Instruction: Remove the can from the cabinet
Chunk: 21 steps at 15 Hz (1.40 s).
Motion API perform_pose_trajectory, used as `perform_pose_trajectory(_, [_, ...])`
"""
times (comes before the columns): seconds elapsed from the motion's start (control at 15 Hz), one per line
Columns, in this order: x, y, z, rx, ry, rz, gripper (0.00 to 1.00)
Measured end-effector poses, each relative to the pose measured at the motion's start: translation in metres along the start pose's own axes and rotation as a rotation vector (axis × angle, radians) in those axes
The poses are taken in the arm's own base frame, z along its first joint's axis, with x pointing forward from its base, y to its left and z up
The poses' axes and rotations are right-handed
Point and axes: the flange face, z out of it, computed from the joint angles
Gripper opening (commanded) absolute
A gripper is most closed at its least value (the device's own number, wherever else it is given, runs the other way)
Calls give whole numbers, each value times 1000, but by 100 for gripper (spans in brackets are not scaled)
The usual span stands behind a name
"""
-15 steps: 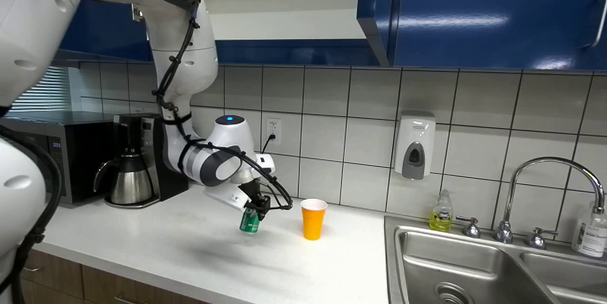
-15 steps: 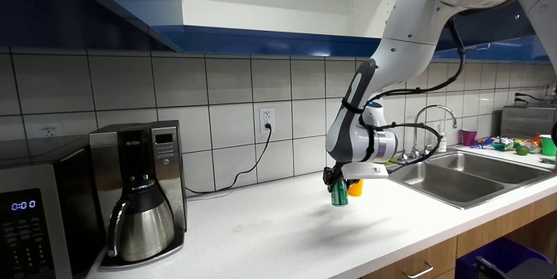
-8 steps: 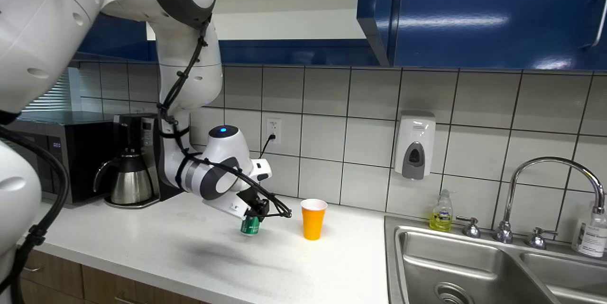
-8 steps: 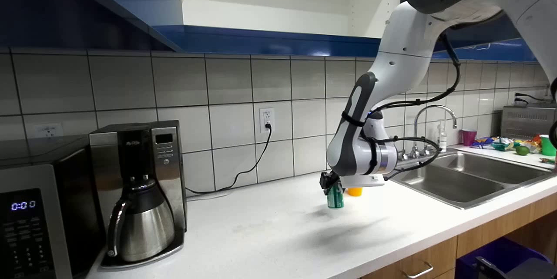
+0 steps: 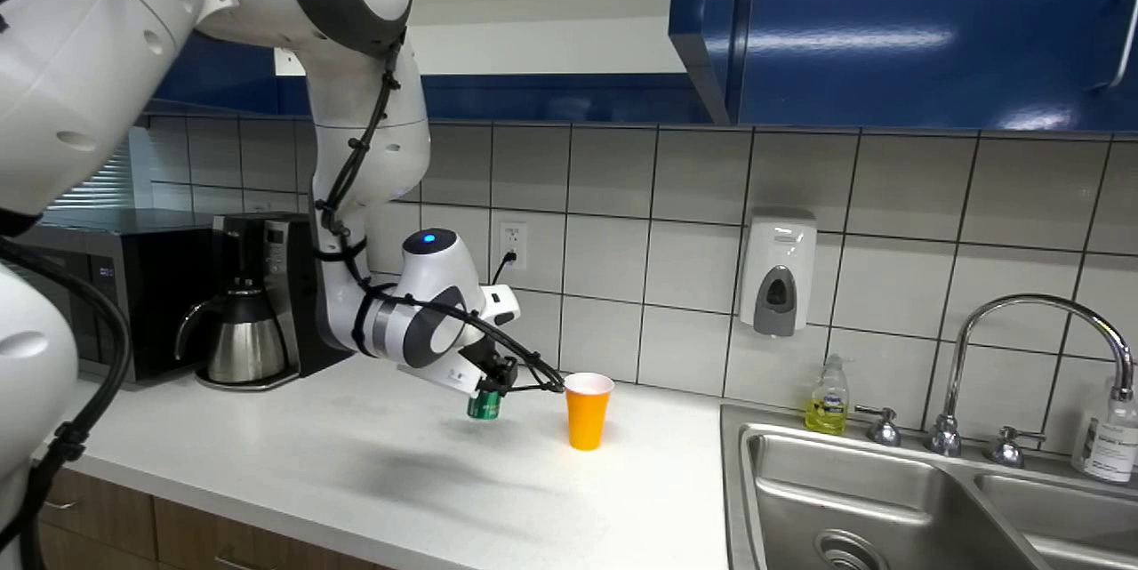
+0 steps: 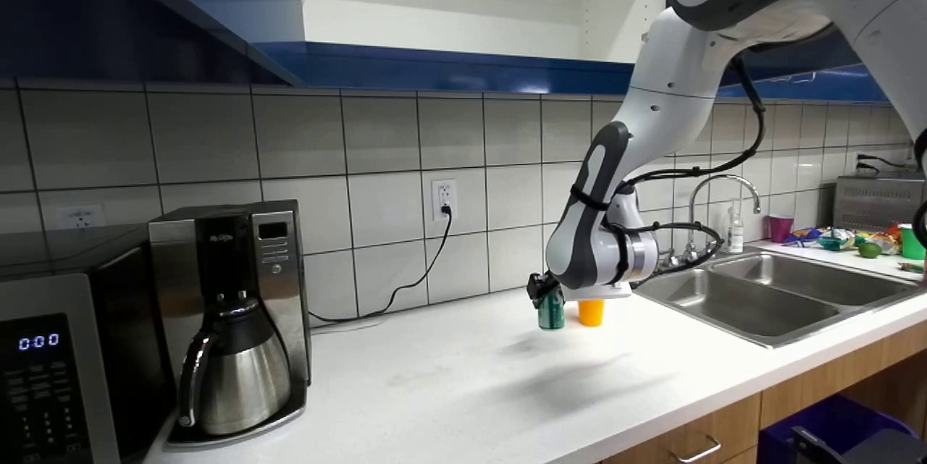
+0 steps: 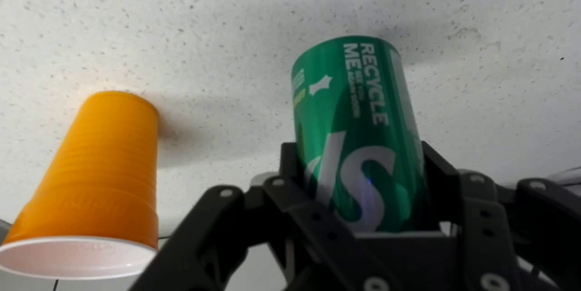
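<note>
Though partly hidden, can [image 7: 354, 114] in gripper [image 7: 361, 162].

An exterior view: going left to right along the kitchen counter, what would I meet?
In an exterior view: dark boxy microwave → black-and-steel coffee maker → small green cylindrical can held in the black gripper → orange plastic cup → clear bottle of yellow liquid → curved chrome faucet.

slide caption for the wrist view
Pincer holding a green drink can over a speckled countertop, orange plastic cup nearby.

Counter [image 6: 405, 391] bright — soft shadows | glare streaking cabinet door [image 5: 933, 5] | upper wall tiles [image 6: 195, 131] dimmer
</note>
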Motion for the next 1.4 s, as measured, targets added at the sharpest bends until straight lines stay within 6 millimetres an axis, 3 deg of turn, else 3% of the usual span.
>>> perform_pose_trajectory(0.4, [3, -1, 6, 3, 2, 2, 38])
perform_pose_trajectory(0.93, [-3, -2, 28, 10, -14, 16, 38])
perform_pose_trajectory(1.4, [5, -2, 46, 12, 0, 23, 38])
